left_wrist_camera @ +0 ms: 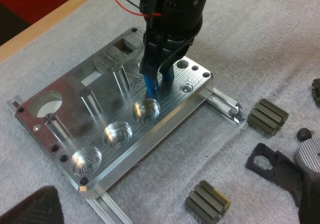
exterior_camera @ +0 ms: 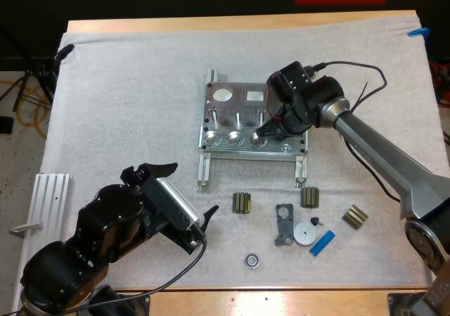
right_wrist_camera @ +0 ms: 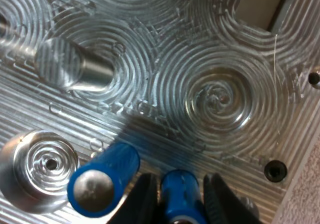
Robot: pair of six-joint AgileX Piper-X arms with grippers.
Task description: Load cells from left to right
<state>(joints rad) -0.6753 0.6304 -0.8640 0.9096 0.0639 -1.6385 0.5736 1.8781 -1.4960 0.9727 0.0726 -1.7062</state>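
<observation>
the right jaws were closed firmly on a bright blue cylinder (right_wrist_camera: 182, 194), with a black finger (right_wrist_camera: 144, 199) pressed to each side of it. its long axis ran close to vertical, in line with the fingers, and its lower end pointed down at the machined aluminium fixture plate (left_wrist_camera: 165, 129) directly beneath the jaws. just outside one finger was a second bright blue cylinder (right_wrist_camera: 105, 179), also near upright and leaning a little, with its silvery end face turned up toward the wrist. its lower end was beside the round pocket (left_wrist_camera: 146, 108) nearest the right jaws in the plate's front row. whether it touched the finger could not be told. two more ringed pockets (left_wrist_camera: 117, 132) lay farther along that row, away from the jaws. a short steel post (right_wrist_camera: 75, 67) rose from the plate just beyond the fingertips.

the left jaws stood wide apart with nothing between them, over the white mat (exterior_camera: 126, 105) and well apart from the plate. on the mat near them sat a grey-green ribbed block (exterior_camera: 242, 203) and a small dark ring (exterior_camera: 252, 260). farther off lay a black bracket (exterior_camera: 283, 224), touching a round silver disc (exterior_camera: 304, 233). beside the disc a loose blue cylinder (exterior_camera: 323, 243) lay flat with its long axis diagonal. the mat covered a wooden worktop (exterior_camera: 246, 22).
</observation>
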